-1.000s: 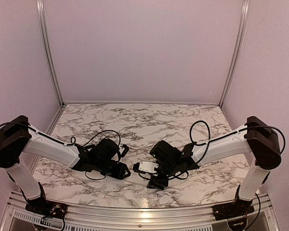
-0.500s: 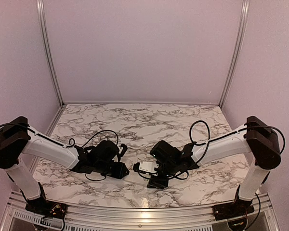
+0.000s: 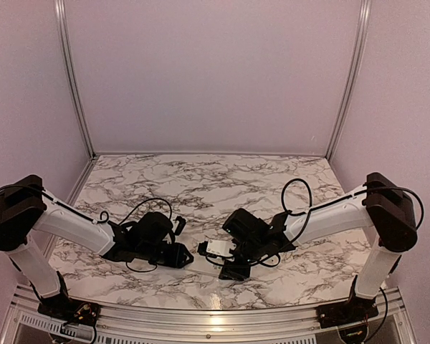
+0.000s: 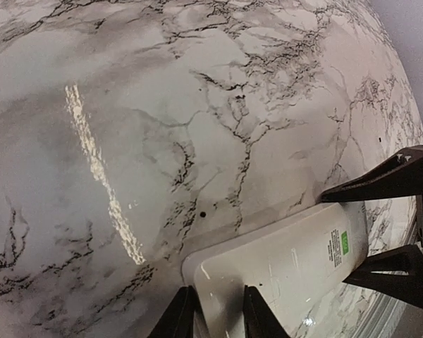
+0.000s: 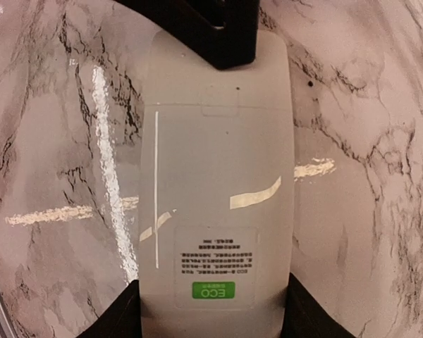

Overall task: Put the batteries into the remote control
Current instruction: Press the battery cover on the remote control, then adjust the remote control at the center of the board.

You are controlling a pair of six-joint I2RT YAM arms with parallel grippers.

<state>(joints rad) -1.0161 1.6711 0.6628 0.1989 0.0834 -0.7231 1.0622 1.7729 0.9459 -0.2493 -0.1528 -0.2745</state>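
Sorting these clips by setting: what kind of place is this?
Probably a lab robot cell, not a home: plain walls framed by aluminium posts, a marble-patterned table, and a left arm and right arm bolted at its near edge.

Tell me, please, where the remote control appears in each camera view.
Top external: remote control, low centre, small.
Left wrist: remote control, lower right, lying diagonally.
Right wrist: remote control, centre, filling most of the height.
Shared landmark: its green label, seen in both wrist views, too small to find from above.
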